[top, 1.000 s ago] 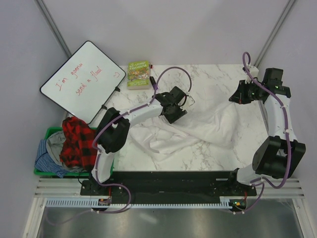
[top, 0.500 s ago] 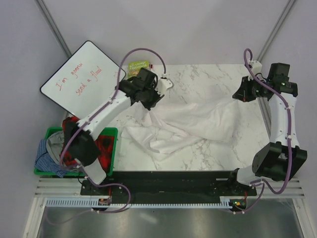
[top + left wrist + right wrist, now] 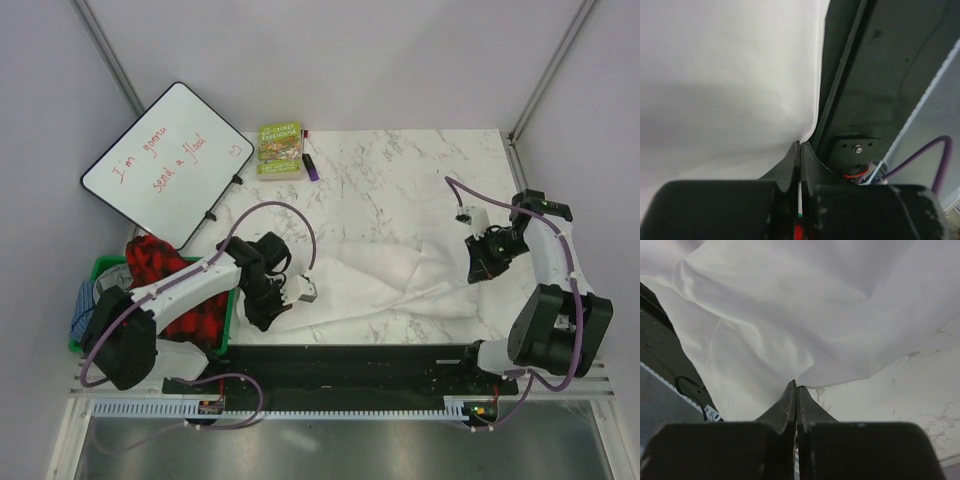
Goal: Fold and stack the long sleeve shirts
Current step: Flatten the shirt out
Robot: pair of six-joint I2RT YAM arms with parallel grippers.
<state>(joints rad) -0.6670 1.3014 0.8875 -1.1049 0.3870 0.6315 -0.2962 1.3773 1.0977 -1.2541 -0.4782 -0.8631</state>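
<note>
A white long sleeve shirt (image 3: 385,280) lies spread across the near half of the marble table, stretched between my two grippers. My left gripper (image 3: 262,312) is at the shirt's left end by the table's near edge, shut on the cloth edge (image 3: 810,125). In the left wrist view the gripper (image 3: 800,145) has a thin strip of white pinched between its jaws. My right gripper (image 3: 476,272) is at the shirt's right end. It (image 3: 796,386) is shut on a fold of the white cloth (image 3: 790,315).
A green bin (image 3: 100,268) off the table's left side holds a red plaid garment (image 3: 165,285) and blue cloth. A whiteboard (image 3: 165,160), a green book (image 3: 280,150) and a purple marker (image 3: 310,167) lie at the far left. The black front rail (image 3: 865,75) is right beside the left gripper.
My left arm swung from the middle of the table to the near edge, pulling the shirt's left end. The right gripper moved nearer too. The bunched shirt now lies flatter.
</note>
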